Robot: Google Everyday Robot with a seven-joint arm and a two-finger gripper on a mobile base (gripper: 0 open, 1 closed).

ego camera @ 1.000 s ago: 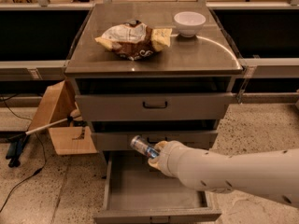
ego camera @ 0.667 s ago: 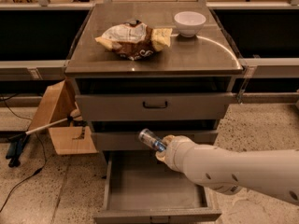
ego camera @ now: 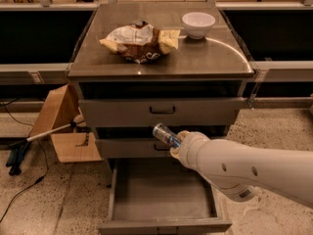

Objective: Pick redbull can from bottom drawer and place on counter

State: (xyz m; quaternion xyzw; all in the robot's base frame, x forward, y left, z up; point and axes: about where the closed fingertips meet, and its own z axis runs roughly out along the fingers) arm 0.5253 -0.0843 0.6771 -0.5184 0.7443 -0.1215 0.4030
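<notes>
The redbull can (ego camera: 164, 134), slim, blue and silver, is held tilted in front of the middle drawer, above the pulled-out bottom drawer (ego camera: 164, 194). My gripper (ego camera: 177, 145) is shut on the can's lower end, at the tip of the white arm (ego camera: 244, 173) that comes in from the right; the arm's wrist hides most of the fingers. The bottom drawer's inside shows nothing in it. The counter (ego camera: 161, 60) is the glossy grey top above.
A yellow-brown-white snack bag (ego camera: 139, 42) and a white bowl (ego camera: 198, 24) sit on the counter's back half. The two upper drawers (ego camera: 163, 112) are closed. A cardboard box (ego camera: 63, 126) stands on the floor to the left.
The arm has lifted the can upward and slightly right, from just above the bottom drawer to the level of the middle drawer's front.
</notes>
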